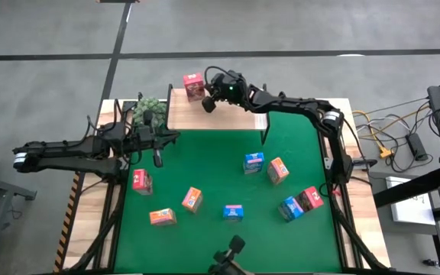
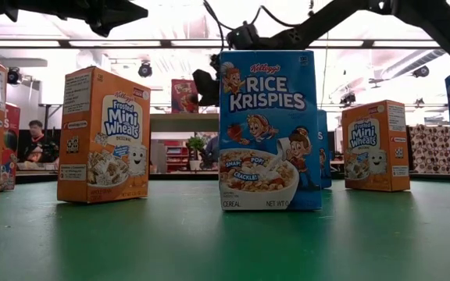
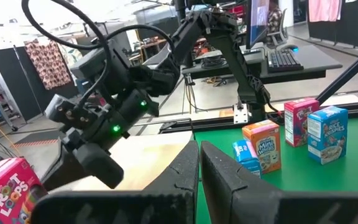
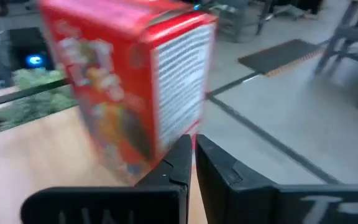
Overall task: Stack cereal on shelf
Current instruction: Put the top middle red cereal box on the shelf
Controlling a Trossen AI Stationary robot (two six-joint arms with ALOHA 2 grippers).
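One pink-red cereal box (image 1: pixel 193 85) stands on the light wood shelf (image 1: pixel 228 116), at its far edge near the left corner. My right gripper (image 1: pixel 208 101) is shut and hovers over the shelf just right of that box. In the right wrist view its fingertips (image 4: pixel 193 144) sit at the lower edge of the box's (image 4: pixel 123 81) side panel. My left gripper (image 1: pixel 159 150) is shut and waits over the mat's left side, near the plant. Several more boxes stand on the green mat (image 1: pixel 205 153): pink-red (image 1: pixel 142 180), orange (image 1: pixel 192 199), blue (image 1: pixel 253 163). My right gripper's shut fingers (image 4: pixel 182 155) come level from the table's right at the lower edge of the pink-red box's side panel (image 4: pixel 166 134). I cannot tell whether they touch it. The box stands on the shelf board.
A green plant (image 1: pixel 147 111) sits at the shelf's left end. Boxes crowd the mat's near half: orange (image 1: pixel 163 217), blue (image 1: pixel 233 212), orange (image 1: pixel 278 170), blue (image 1: pixel 291 207), pink-red (image 1: pixel 312 198). Most of the shelf board is bare. Cables lie on the floor at the right.
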